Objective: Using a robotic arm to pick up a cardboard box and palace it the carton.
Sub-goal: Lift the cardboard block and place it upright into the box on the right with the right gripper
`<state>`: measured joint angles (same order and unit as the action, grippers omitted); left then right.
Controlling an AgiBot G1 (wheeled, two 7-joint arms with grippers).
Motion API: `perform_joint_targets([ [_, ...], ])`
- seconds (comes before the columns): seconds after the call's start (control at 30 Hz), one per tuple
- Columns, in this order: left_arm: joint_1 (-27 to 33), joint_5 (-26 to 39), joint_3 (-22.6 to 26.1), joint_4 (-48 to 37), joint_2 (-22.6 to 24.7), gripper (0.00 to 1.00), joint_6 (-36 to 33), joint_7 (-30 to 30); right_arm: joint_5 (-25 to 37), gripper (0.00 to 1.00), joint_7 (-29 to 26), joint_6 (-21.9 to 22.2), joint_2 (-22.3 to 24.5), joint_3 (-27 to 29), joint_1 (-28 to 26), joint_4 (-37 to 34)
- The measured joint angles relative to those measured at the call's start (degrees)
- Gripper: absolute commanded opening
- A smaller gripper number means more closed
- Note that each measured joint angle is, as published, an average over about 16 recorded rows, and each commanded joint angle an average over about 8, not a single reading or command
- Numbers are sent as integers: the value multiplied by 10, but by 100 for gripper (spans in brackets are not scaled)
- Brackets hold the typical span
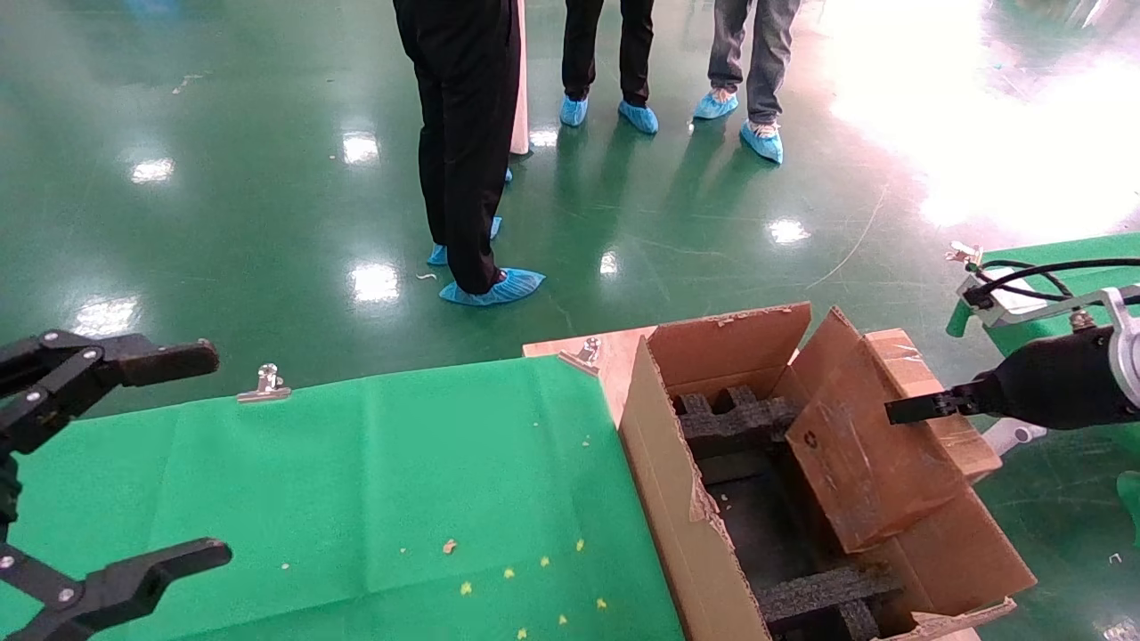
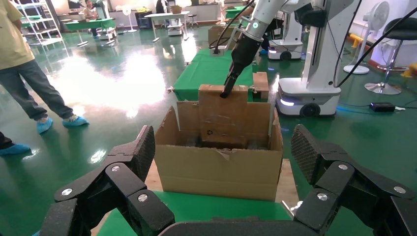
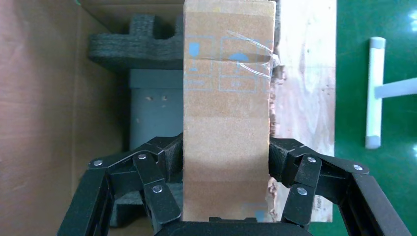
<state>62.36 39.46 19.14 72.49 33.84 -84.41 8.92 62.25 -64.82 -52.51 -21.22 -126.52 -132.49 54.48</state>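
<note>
My right gripper (image 3: 227, 169) pinches the cardboard box (image 1: 868, 436) by its broad faces, one black linked finger (image 3: 162, 167) pressed on each side. I hold it tilted over the open carton (image 1: 663, 499), its lower end already down between the carton's walls and its upper end leaning out toward my right arm (image 1: 1060, 383).

The carton is large, brown and corrugated, with tall flaps torn ragged along their edges. Inside it sit black foam blocks (image 1: 730, 418): a notched one at the far end and a cross-shaped one (image 1: 828, 596) at the near end, with a flat grey panel (image 3: 152, 110) showing between them in the right wrist view.

The small box is brown and scuffed whitish on its broad face, which carries a tiny recycling mark (image 1: 810, 438). On the face under my wrist camera I see pale blue handling symbols (image 3: 221, 66) in outlined squares, one like a goblet, one like an umbrella, and a strip of clear tape (image 3: 253, 46) peeling across them. I can read no words.

The carton rests on a pale wooden board (image 1: 614, 356) beside the table's green cloth (image 1: 356, 481), which is held by a metal binder clip (image 1: 264, 385) and dotted with small yellow crumbs (image 1: 508, 574).

My left gripper (image 2: 221, 162) hangs above the green cloth, well apart from the carton, its fingers spread wide around nothing; their pads (image 2: 305, 152) are ribbed black rubber.
</note>
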Motion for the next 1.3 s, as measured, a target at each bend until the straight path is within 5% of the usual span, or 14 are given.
perform_joint_targets([
  [0.6,0,0,0,0,0,100,0,0,11,0,-41,52,-26,-16,45,8],
  [1.3,0,0,0,0,0,100,0,0,-66,0,15,112,-81,4,172,-63],
])
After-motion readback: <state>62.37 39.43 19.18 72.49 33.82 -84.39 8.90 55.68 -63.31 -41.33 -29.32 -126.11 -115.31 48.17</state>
